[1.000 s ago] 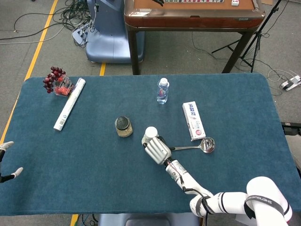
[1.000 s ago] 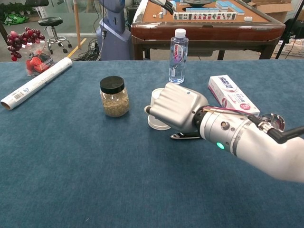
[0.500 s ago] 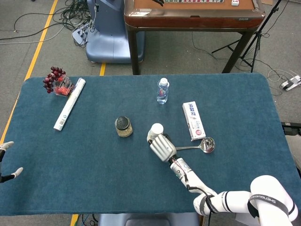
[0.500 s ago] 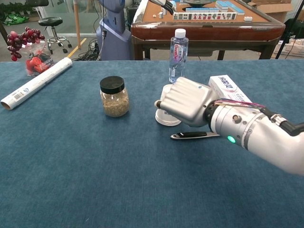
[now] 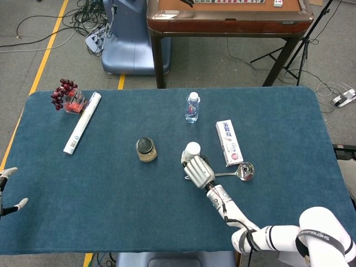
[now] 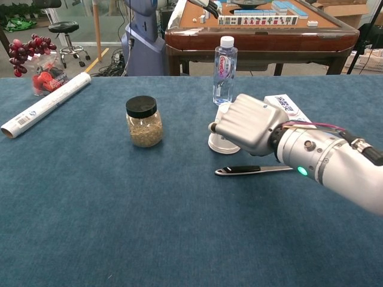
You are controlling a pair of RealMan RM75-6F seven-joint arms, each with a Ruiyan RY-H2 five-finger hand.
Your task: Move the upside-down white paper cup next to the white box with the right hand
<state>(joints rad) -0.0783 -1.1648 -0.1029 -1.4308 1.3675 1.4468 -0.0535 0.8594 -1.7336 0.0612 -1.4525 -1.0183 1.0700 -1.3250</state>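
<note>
- Right robot hand is wrapped round the cup, fingers clamped on it, cup standing mouth-down on the bench between the jar and the box.
- From the chest view the rim looks to be touching the cloth, though the hand hides most of it, so I can't say for sure whether it rides clear.
- Doing this well: carry it level toward the box's near long side, keep it upside down, don't squeeze the thin paper, and mind the spoon lying just under the forearm.
- Set it down just beside the box, not touching, then let go straight.
- Head view gives the real gap: cup near the box, not beside it yet. Chest view hides most of the box behind the hand.
- Left robot hand shows only in the head view, at the bench's edge, fingers apart, holding nothing.
</note>
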